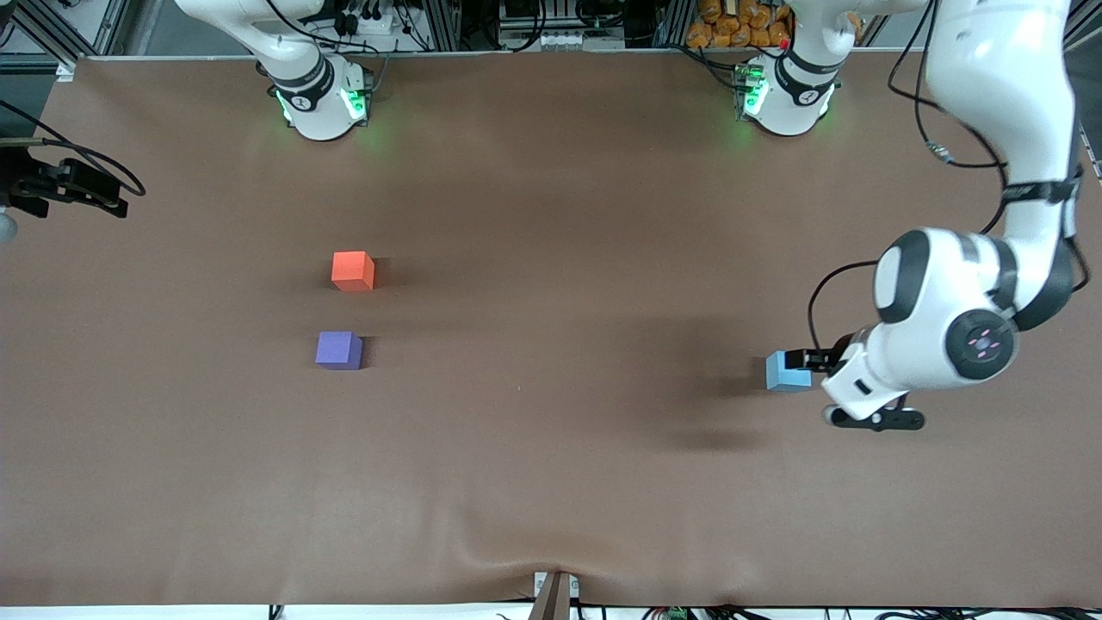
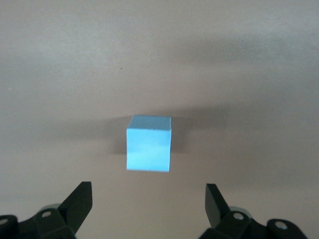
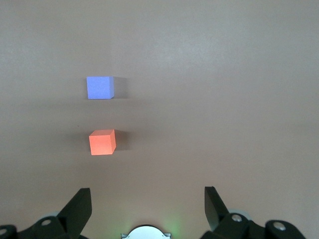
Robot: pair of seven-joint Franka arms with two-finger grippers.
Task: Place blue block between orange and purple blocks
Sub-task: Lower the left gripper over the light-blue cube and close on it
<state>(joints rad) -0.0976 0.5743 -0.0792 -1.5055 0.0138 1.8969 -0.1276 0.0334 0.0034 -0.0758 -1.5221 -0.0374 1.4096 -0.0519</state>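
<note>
Sky-blue cube (image 1: 788,371) sits on the brown table (image 1: 551,482), ahead of your left gripper (image 2: 148,199), fingers spread, not around it. Misalign, and you nudge it aside. Right gripper (image 3: 147,199) waits, also spread.

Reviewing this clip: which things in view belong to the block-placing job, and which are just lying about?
Part of the job:
- blue block, on the table in front of the open left gripper
- orange block
- purple block, nearer the front camera than the orange one

Just there:
- brown table cover
- right gripper, open, waiting high above the table
</note>
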